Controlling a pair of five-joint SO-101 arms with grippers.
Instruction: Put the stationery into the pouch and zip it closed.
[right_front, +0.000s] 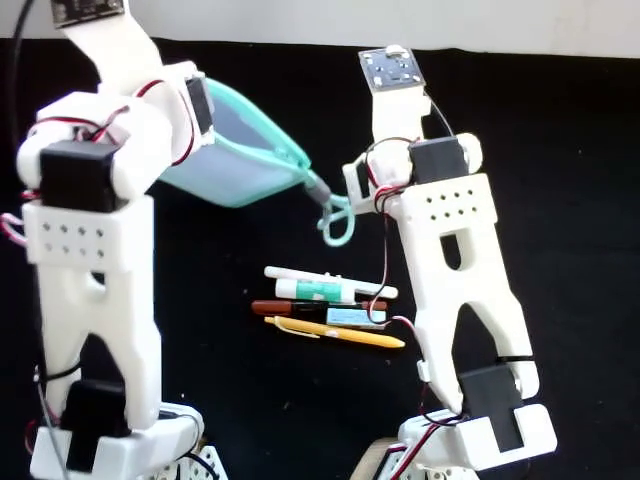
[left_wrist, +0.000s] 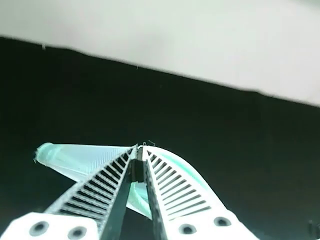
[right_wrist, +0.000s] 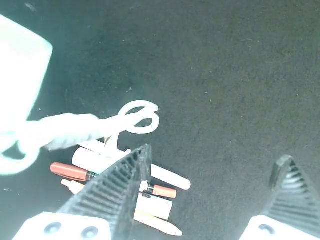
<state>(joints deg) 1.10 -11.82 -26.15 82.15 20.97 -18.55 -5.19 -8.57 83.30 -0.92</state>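
Behind the left pincer (left_wrist: 139, 152), part of the pouch (left_wrist: 75, 157) is hidden.

A black table (right_front: 570, 180) carries a tight cluster of stationery below the right gripper (right_wrist: 215, 154), partly hidden behind one of its fingers (right_wrist: 117, 187). A white pen (right_front: 372, 289), a green-banded white marker (right_front: 316, 290), a reddish-brown marker (right_front: 285, 308), a small white-and-blue block (right_front: 355, 316) and a yellow pen (right_front: 345, 334) lie side by side.

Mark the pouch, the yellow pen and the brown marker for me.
pouch (right_front: 240, 165), high view, middle of its side panel.
yellow pen (right_front: 345, 334), high view, middle of the barrel.
brown marker (right_front: 285, 308), high view, brown end of the barrel.
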